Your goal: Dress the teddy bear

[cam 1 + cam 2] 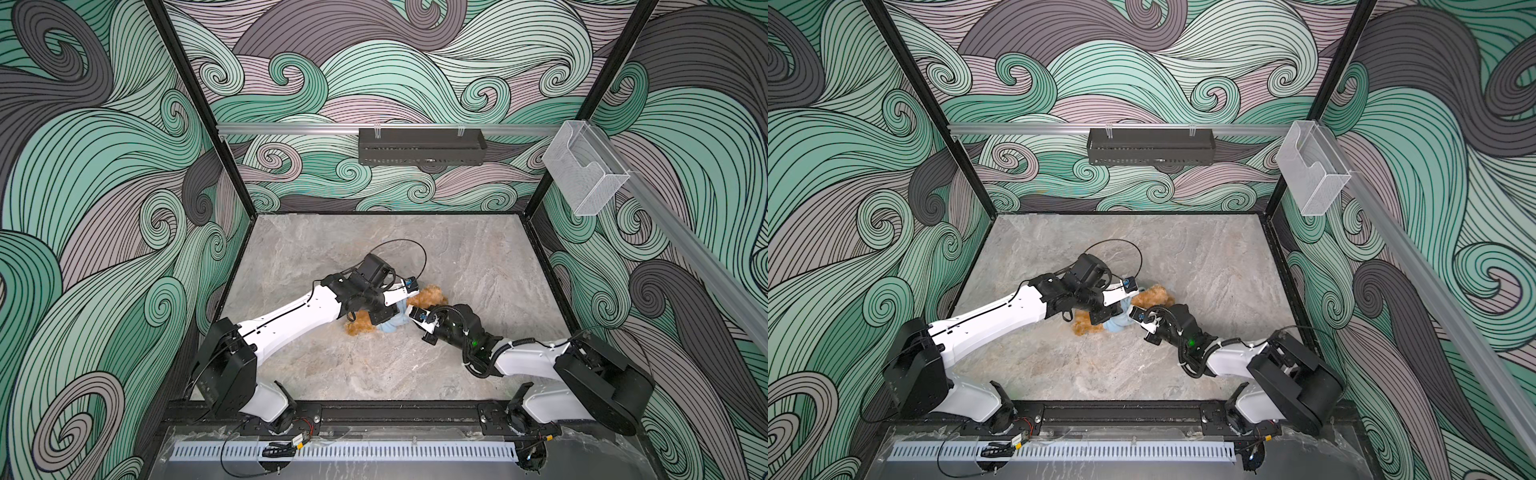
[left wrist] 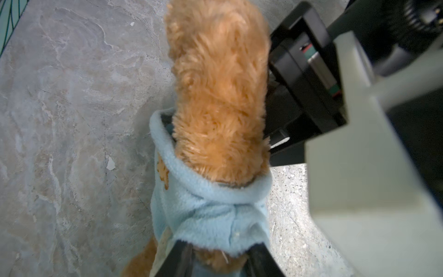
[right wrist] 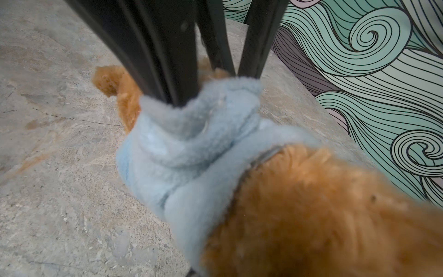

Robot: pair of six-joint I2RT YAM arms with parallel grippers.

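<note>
Blue shirt [image 2: 211,215] around teddy bear [image 2: 218,84]

Black basket [image 1: 422,146] hangs on the back wall [image 1: 374,62] — white mesh bin [image 1: 584,174] on the right wall [image 1: 706,124].

No legible text, label, brand, number or sign on any surface, any view.
</note>
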